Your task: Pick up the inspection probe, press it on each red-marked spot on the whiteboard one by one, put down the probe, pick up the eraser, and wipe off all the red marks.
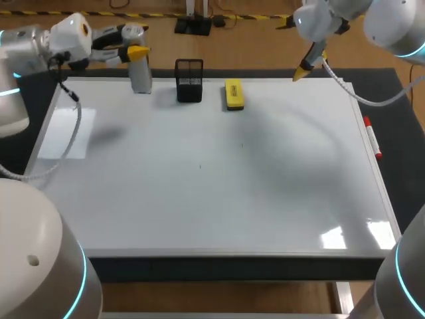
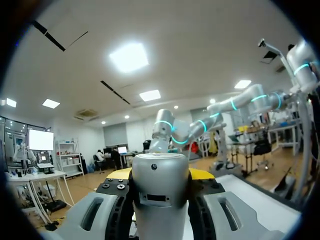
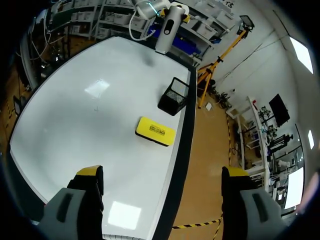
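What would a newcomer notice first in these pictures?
The left pincer shut on the upright grey inspection probe at the far left corner of the whiteboard stands out first. Then the yellow eraser lying beside the black mesh holder along the far edge, with the right pincer open above that edge.

The whiteboard (image 1: 199, 199) is plain white with a silver frame. The eraser (image 1: 234, 94) is yellow with a small dark label. The probe (image 1: 140, 73) is silver-grey, the holder (image 1: 189, 81) black mesh, and the marker (image 1: 372, 138) white with red ends.
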Robot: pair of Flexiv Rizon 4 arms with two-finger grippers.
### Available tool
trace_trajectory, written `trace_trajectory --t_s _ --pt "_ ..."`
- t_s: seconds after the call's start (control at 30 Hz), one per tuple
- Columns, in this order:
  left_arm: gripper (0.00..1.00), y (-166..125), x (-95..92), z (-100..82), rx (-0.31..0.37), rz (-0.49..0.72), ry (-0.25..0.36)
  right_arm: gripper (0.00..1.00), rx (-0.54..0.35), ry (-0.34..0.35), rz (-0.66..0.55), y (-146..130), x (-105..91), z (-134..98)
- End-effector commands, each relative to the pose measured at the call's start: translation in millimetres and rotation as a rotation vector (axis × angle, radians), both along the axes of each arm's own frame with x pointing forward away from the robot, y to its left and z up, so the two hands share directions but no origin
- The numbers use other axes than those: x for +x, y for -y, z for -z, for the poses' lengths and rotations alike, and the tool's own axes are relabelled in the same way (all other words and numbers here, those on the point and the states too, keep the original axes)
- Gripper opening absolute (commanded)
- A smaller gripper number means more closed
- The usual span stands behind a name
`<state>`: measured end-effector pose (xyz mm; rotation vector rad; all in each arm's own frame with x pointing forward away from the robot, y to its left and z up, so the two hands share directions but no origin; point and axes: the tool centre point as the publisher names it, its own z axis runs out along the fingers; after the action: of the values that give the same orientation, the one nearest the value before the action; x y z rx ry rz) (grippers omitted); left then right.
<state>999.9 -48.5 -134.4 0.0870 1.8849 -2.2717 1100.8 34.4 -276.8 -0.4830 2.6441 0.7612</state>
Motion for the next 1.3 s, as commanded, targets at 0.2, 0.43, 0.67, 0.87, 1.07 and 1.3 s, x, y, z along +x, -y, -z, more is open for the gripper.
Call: trace_trajectory --t_s 0.2,0.43,0.67,0.87,1.07,1.3 --pt "0.0 28.8 47.0 -9.4 0.013 0.185 0.022 1.0 -0.003 -0.001 -0.001 0.4 -0.1 -0.5" --pt "0.0 45.6 75.7 -15.6 -0.009 0.179 0.01 1.0 -0.003 -0.001 -0.001 0.4 -0.1 -0.5" --pt "0.0 63.8 93.8 -14.1 -0.055 0.189 -0.017 1.0 -0.003 -0.001 -0.001 0.4 -0.1 -0.5" --pt "0.0 76.7 101.1 -7.4 -0.067 0.193 -0.033 1.0 -0.003 -0.001 -0.001 0.4 -0.1 -0.5" --pt "0.0 83.1 109.7 1.3 -0.086 0.172 -0.049 1.0 -0.003 -0.001 -0.001 0.4 -0.1 -0.5" --pt "0.0 87.2 119.3 9.5 -0.098 0.156 -0.059 1.0 -0.003 -0.001 -0.001 0.4 -0.1 -0.5"
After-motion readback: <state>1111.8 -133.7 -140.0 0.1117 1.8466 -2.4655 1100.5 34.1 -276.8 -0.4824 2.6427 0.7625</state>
